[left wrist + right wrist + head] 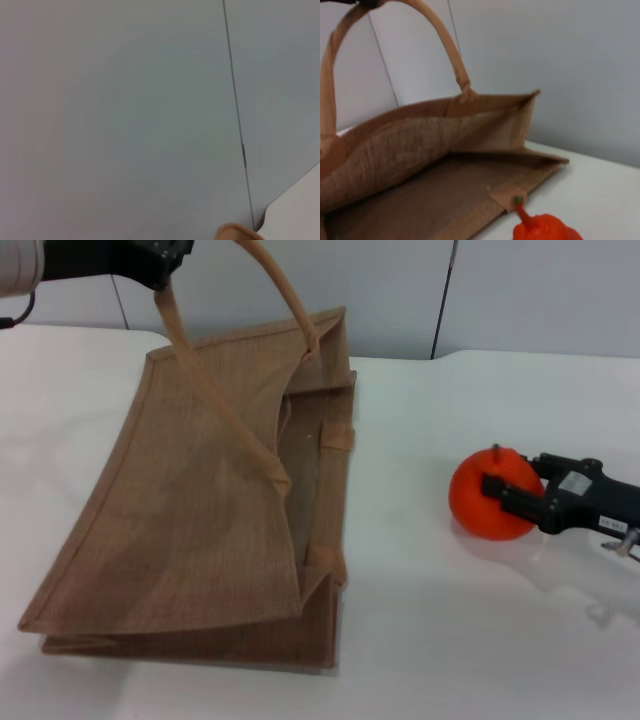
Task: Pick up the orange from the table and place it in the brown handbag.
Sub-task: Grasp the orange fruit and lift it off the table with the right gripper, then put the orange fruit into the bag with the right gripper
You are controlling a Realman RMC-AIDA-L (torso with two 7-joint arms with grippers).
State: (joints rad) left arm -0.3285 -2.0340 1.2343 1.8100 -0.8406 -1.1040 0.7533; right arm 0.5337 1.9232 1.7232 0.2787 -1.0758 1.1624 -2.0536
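The orange (478, 508) is at the right on the white table (440, 640), right of the brown handbag (190, 530). My right gripper (505, 473) reaches in from the right, its black fingers (508, 495) closed on the orange's sides. I cannot tell whether the orange touches the table. In the right wrist view the orange (543, 229) shows in front of the bag's open mouth (440, 185). The bag lies on its side. My left gripper (160, 268), at the top left, is shut on a handle (178, 330) and holds the upper wall up.
The second handle (285, 290) arcs up at the bag's back. A grey wall with a panel seam (235, 100) stands behind the table. A handle tip (239, 233) and a table corner (300, 210) show in the left wrist view.
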